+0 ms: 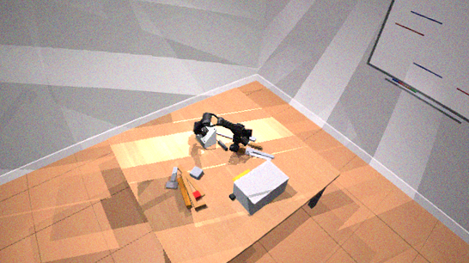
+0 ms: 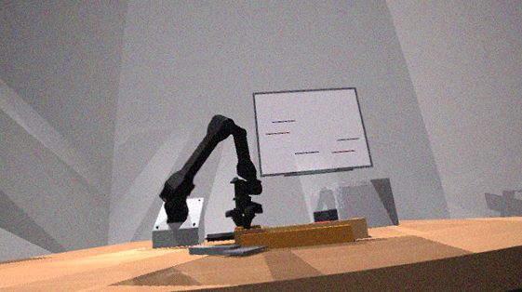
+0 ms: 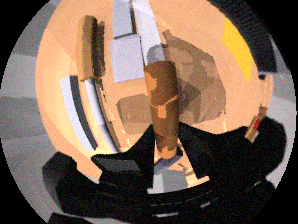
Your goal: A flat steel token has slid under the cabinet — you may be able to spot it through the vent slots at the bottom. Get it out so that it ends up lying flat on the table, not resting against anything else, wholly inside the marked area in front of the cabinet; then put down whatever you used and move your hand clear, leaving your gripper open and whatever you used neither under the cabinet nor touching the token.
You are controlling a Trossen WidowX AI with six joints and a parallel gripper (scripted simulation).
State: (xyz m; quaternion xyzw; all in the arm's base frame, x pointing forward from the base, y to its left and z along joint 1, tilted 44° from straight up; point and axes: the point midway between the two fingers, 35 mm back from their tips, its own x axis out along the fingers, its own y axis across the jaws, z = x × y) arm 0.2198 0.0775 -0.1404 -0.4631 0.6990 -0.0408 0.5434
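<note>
Wooden slats (image 1: pixel 189 191) with a red block (image 1: pixel 196 194) lie nearest in the top view, in from the table's left edge. A grey bracket (image 1: pixel 173 178) and a small grey block (image 1: pixel 196 172) lie just beside them. You have touched none of these.

Next out, toward the right corner, stands the grey cabinet (image 1: pixel 260 186). A yellow marked area (image 1: pixel 241 174) shows at its foot on the side facing the arm. No token shows on that patch. Nor can you spot it in any view, so judge it to be under the cabinet; the vent slots are too small to read.

Beyond that, toward the far edge, your gripper (image 1: pixel 235 147) hangs low over the table. Its fingers are clamped at a narrow gap on a brown rod (image 3: pixel 161 106), which juts forward in the wrist view. Flat grey strips (image 1: pixel 260 153) lie on the table just beside it, and the arm's white base (image 1: pixel 208 138) sits farthest back.

Progress, as a judgement: you have a tool in hand, nothing more. Left to do:
- Carry the rod to the cabinet.
- Rake the token out flat onto the yellow.
- Lay the rod down apart from it.
- Spread the fingers and withdraw.
</note>
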